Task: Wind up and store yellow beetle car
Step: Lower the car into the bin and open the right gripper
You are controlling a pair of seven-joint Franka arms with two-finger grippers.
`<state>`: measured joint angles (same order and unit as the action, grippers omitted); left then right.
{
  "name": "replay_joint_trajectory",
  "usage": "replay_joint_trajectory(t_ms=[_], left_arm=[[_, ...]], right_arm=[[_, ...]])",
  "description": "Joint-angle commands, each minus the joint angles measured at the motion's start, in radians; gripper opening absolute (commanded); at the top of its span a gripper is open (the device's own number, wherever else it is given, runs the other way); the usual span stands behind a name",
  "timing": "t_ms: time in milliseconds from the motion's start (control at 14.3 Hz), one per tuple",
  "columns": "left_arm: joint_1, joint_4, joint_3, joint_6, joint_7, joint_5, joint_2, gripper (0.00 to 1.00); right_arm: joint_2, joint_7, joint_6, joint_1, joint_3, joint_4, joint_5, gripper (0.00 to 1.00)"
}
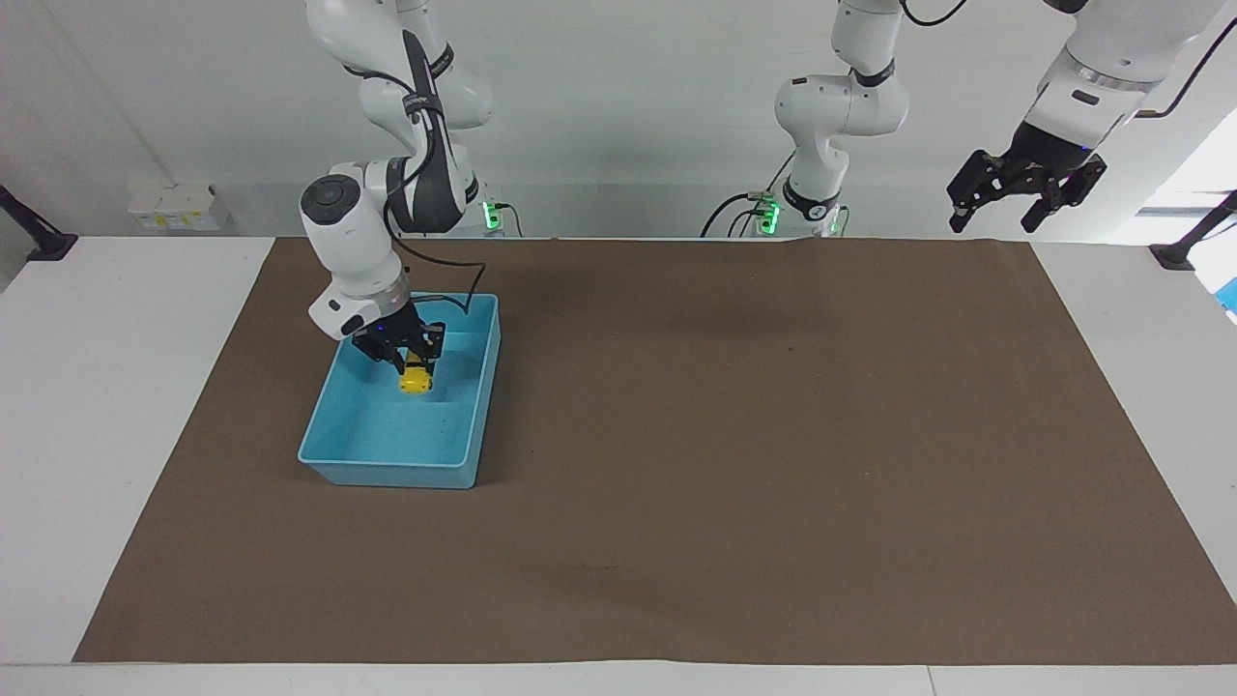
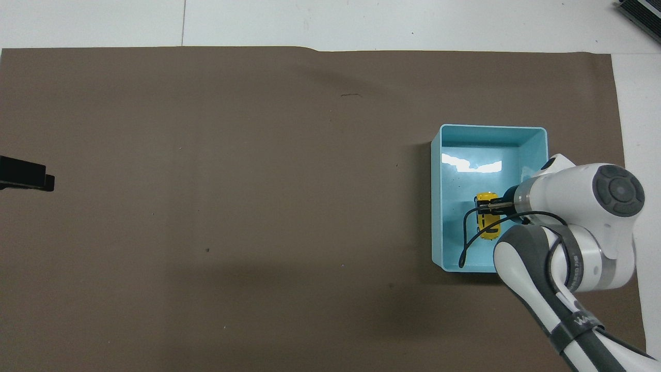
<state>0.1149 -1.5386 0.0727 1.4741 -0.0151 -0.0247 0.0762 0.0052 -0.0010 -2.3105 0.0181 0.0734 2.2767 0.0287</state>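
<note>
Yellow beetle car (image 1: 415, 380) sits low inside the blue bin (image 1: 329, 462), which rests on the brown mat (image 1: 734, 464) toward the right arm's end of the table. No other object lies near the bin. Reaching steeply down into it, the right gripper (image 1: 410, 363) is clamped on the car, a black cable (image 2: 466, 235) looping beside it. Raised off the mat's corner, the left gripper (image 1: 1000, 215) waits with fingers spread. Lettering on the right arm is unreadable.
</note>
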Motion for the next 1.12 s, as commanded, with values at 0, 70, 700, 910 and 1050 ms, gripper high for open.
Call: replay_joint_trajectory(t_ms=[0, 70, 700, 910, 1050], left_arm=[[-0.014, -0.02, -0.01, -0.003, 0.007, 0.005, 0.022, 1.0], [-0.014, -0.02, -0.01, -0.003, 0.006, 0.003, 0.022, 1.0], [-0.014, -0.02, -0.01, -0.003, 0.007, 0.005, 0.022, 1.0], [-0.014, -0.02, -0.01, -0.003, 0.006, 0.003, 0.022, 1.0], [-0.014, -0.02, -0.01, -0.003, 0.006, 0.003, 0.022, 1.0]], right_arm=[[-0.036, -0.039, -0.052, 0.02, 0.011, 0.07, 0.046, 0.0], [-0.037, -0.039, -0.094, 0.01, 0.011, 0.107, 0.063, 0.0], [-0.036, -0.037, -0.152, 0.0, 0.011, 0.109, 0.063, 1.0], [-0.036, -0.027, -0.055, -0.001, 0.009, 0.024, 0.044, 1.0], [-0.022, -0.034, -0.037, 0.012, 0.006, -0.028, 0.036, 1.0]])
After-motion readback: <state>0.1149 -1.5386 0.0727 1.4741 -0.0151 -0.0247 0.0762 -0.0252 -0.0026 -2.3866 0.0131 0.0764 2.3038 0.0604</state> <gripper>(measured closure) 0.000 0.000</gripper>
